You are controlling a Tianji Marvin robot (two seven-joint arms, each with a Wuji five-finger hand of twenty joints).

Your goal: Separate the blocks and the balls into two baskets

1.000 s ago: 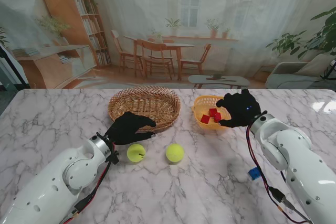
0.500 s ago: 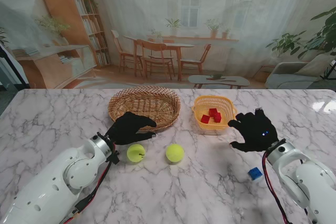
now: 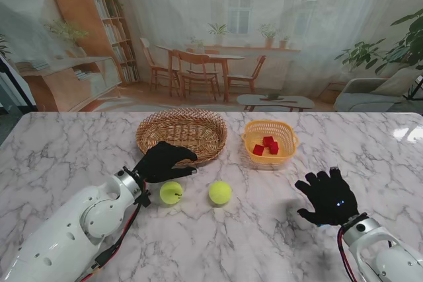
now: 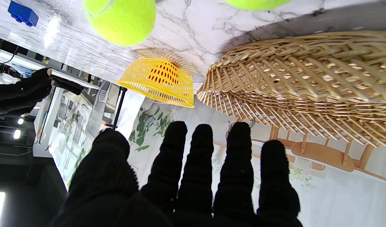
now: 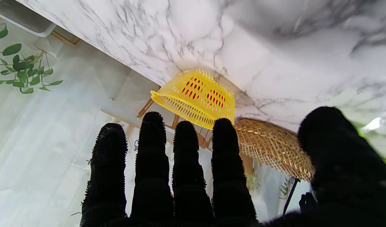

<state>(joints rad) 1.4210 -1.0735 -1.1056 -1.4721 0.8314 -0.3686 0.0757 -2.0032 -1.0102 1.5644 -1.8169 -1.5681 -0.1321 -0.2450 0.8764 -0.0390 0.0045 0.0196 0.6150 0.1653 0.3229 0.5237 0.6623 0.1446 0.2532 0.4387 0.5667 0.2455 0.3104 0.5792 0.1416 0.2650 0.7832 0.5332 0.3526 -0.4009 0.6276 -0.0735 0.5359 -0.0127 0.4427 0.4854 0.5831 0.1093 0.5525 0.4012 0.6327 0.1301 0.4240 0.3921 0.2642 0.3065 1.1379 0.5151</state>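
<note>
Stand view: the marble table [image 3: 59, 156] carries a wicker basket [image 3: 182, 135] at centre, farther from me, and a yellow plastic basket [image 3: 269, 142] just to its right, the two close but apart. Three red blocks [image 3: 267, 145] lie inside the yellow basket. Two tennis balls sit on the table nearer to me than the baskets: the left ball [image 3: 171, 193] just beside the left hand [image 3: 163, 161], the right ball [image 3: 220, 193] near it, in open space. The left hand hovers between the left ball and the near rim of the wicker basket, fingers extended and loosely spread, nothing held. The right hand [image 3: 328, 197] is over the right side of the table, nearer to me than the yellow basket and well apart from it; its fingers are splayed wide and it holds nothing. A sliver of blue shows at that hand's near edge; what it is cannot be told from this view.

Left wrist view: a blue block [image 4: 23, 13] lies on the table beyond one ball, and the fingers [image 4: 199, 164] are straight and empty.

Right wrist view: four straight fingers [image 5: 186, 164] and a separated thumb, palm empty, both baskets ahead.
</note>
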